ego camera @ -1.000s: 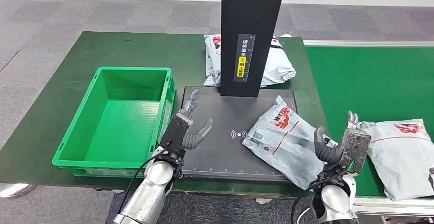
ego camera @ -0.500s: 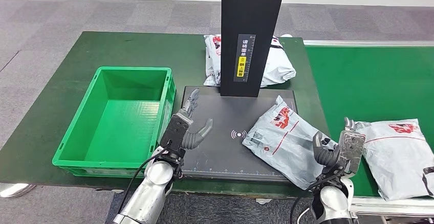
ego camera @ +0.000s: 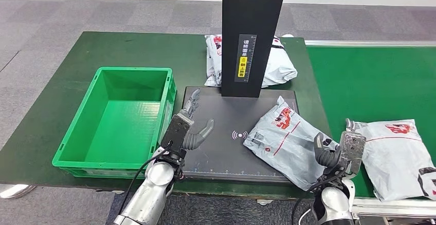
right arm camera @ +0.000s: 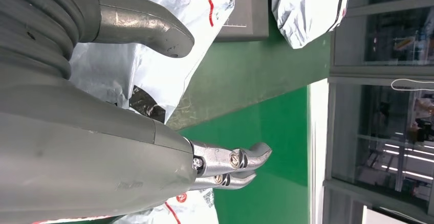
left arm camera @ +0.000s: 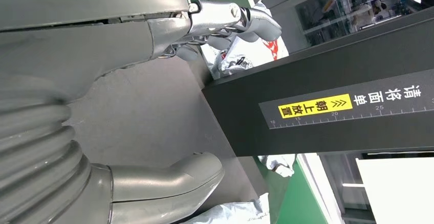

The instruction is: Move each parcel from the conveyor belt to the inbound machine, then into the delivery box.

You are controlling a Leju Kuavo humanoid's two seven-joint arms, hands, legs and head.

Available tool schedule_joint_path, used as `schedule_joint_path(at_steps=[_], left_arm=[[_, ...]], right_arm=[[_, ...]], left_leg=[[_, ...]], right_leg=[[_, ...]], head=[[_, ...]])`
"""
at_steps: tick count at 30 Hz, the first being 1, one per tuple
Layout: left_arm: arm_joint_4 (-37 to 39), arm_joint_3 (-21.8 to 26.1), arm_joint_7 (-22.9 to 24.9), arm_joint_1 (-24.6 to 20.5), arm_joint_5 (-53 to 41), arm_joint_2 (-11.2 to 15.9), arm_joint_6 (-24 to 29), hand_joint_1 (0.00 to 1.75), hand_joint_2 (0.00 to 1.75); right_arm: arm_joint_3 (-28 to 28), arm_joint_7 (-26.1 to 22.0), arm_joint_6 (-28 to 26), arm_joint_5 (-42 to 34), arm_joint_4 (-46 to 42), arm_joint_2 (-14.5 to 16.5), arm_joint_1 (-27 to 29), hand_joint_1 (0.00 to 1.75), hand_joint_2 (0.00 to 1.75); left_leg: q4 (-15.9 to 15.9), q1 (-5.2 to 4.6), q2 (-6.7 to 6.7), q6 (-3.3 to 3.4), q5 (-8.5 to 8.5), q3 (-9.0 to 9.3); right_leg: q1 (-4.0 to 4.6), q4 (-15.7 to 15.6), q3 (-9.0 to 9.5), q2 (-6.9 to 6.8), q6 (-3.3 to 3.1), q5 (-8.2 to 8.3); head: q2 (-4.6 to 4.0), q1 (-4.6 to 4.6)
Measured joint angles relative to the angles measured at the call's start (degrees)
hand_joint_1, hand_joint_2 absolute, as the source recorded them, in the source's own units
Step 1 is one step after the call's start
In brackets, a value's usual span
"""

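2 hands are raised with fingers spread and nothing held. The right hand (ego camera: 342,154) is placed in the gap between 2 parcels: its thumb side lies just beside the near corner of the parcel on the scanner plate (ego camera: 284,137), and the parcel on the conveyor belt (ego camera: 398,150) lies just beside its other side. The left hand (ego camera: 186,130) is held over the bare part of the plate, well apart from that parcel and close to the green delivery box (ego camera: 121,119). The plate parcel's long axis is seen to run diagonally, from the black column (ego camera: 252,35) down toward the right hand. Since the box lies on the left, the left hand is judged better placed for the transfer, though the right is nearer.
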Motion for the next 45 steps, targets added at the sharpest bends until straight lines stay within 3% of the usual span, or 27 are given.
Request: schedule_joint_path(at_steps=[27,30,32,34,38,45], left_arm=[[0.0,0.0,-0.2,0.0,0.0,0.0,0.0,0.0,1.75],[-0.6,0.0,-1.9,0.0,0.0,0.0,-0.2,0.0,1.75],[-1.4,0.0,-2.6,0.0,0.0,0.0,-0.7,0.0,1.75],[-2.0,0.0,-2.7,-0.1,-0.1,0.0,-1.1,0.0,1.75],[-2.4,0.0,-2.7,0.0,-0.1,0.0,-1.4,0.0,1.75],[-2.5,0.0,-2.8,-0.1,-0.2,0.0,-1.4,0.0,1.75]], right_arm=[[0.0,0.3,0.9,-0.9,0.1,0.1,-0.2,0.0,1.75],[0.0,-0.6,10.9,-9.8,6.9,1.9,-6.6,0.0,1.75],[0.2,-4.3,21.8,-15.7,16.5,4.0,-14.1,0.0,1.75],[0.4,-7.2,27.4,-17.7,24.6,5.8,-19.6,0.0,1.75],[0.5,-8.4,27.4,-18.9,33.9,7.3,-24.9,0.0,1.75],[0.5,-8.6,27.5,-19.1,39.9,7.8,-27.9,0.0,1.75]], left_leg=[[0.0,0.0,-0.01,0.0,0.0,-0.09],[-0.1,0.01,0.42,-0.09,-0.05,-0.45],[0.0,0.0,0.95,-0.15,-0.03,-0.15],[0.0,0.0,0.85,-0.14,0.15,0.06],[-0.1,0.07,-0.11,-0.22,0.44,-0.16],[-0.1,0.04,-0.13,-0.22,0.41,-0.22]], right_leg=[[0.0,0.0,0.03,-0.01,0.0,0.0],[0.01,0.1,-0.1,0.41,-0.1,0.13],[0.0,0.1,-0.3,0.9,-0.19,0.29],[0.02,0.1,-0.32,0.8,-0.19,0.34],[0.08,0.2,-0.24,-0.07,-0.24,0.29],[0.03,0.2,-0.29,-0.05,-0.25,0.27]], head=[[0.01,0.0],[0.0,0.01],[0.0,-0.01],[0.01,-0.02],[0.0,-0.02],[0.0,-0.02]])
